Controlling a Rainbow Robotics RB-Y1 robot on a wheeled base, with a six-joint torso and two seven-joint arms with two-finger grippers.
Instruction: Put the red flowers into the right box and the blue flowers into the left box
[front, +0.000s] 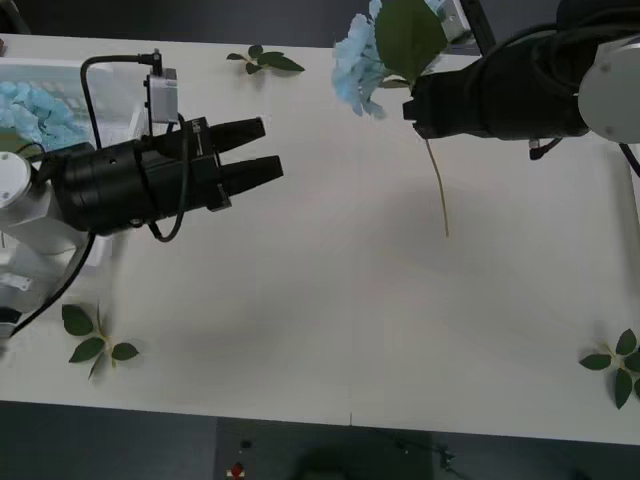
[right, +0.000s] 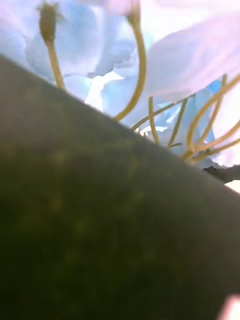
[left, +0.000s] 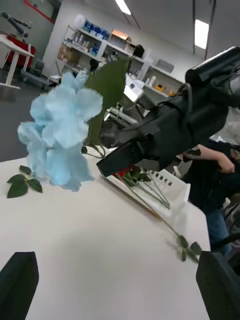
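Right claw (front: 412, 105) is up over the far side of the worktop (front: 330, 330), pinching a blue flower (front: 358, 65) just under its head, big green leaf (front: 408, 35) riding on top and the thin stem (front: 438, 195) reaching toward the near side, long axis closer to level than upright. From the left wrist view that same blue head (left: 60, 137) hangs clear in the air off the tip of the right claw (left: 112, 162), and behind it sits the right box (left: 172, 192) with red flowers (left: 125, 174) already lying inside. The left claw (front: 262, 150) hovers mid-worktop, fingers spread and empty, pointing across at the flower. Now here's the hinge: the left box (front: 60, 75) lies at the far left edge, blue heads (front: 35, 112) already in it, right behind the left arm, so the held flower is well apart from its home and has the whole width to cross. The left claw is far nearer that box, so I'd judge a hand-over or a long carry leftward comes next. Loose leaf sprigs (front: 95, 340) lie scattered about.
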